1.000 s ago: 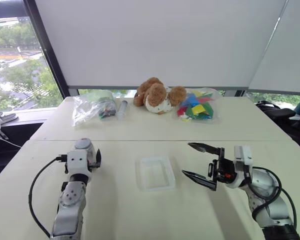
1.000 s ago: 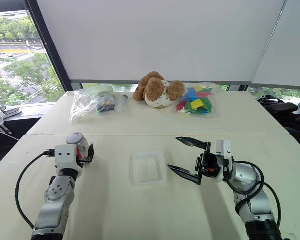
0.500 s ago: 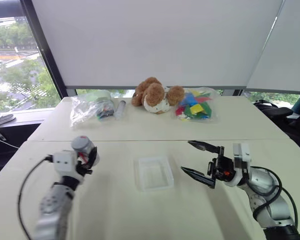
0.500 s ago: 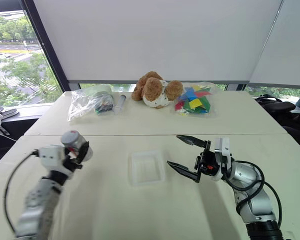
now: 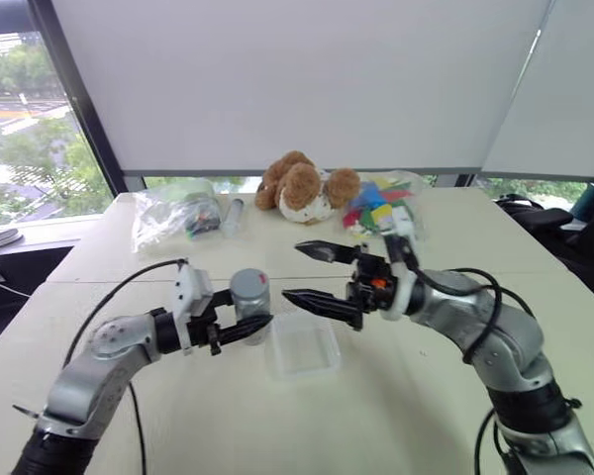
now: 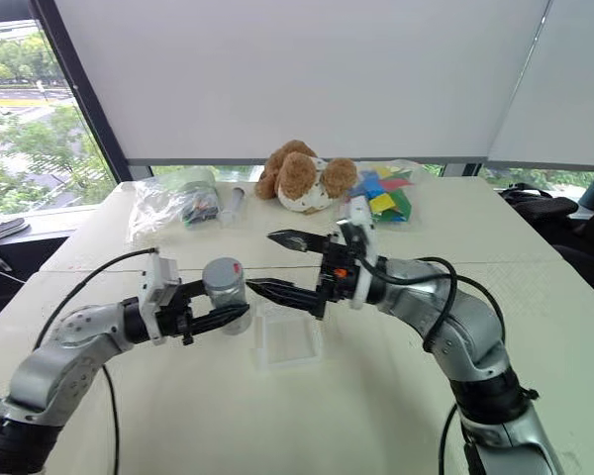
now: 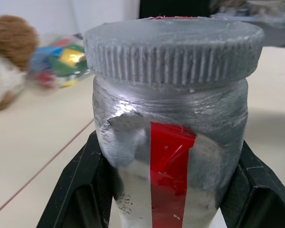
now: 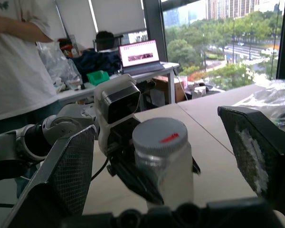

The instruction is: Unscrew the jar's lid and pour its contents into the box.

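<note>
The jar [image 5: 249, 305], silvery-grey with a red stripe, hangs upright above the table, just left of the box [image 5: 307, 352]. My left gripper [image 5: 255, 321] is shut on the jar's body, its black fingers [image 7: 76, 190] pressed on both sides. The ribbed lid [image 7: 173, 52] sits on the jar's top. My right gripper [image 5: 293, 270] stands open and points at the jar from the right, with its tips just short of the lid [image 8: 159, 137]. The contents are hidden inside the jar. The clear box lies flat on the table below the right gripper.
At the table's far side lie a brown teddy bear [image 5: 302, 188], a clear bag of colourful blocks [image 5: 381, 208], another clear bag [image 5: 173, 213] and a small tube [image 5: 235, 216]. A person in a white shirt [image 8: 14, 61] stands to the left of the table near a laptop [image 8: 140, 54].
My left gripper has shut on the jar, lifted it and swung it right toward the table's middle. The open right gripper has risen and moved left to meet it.
</note>
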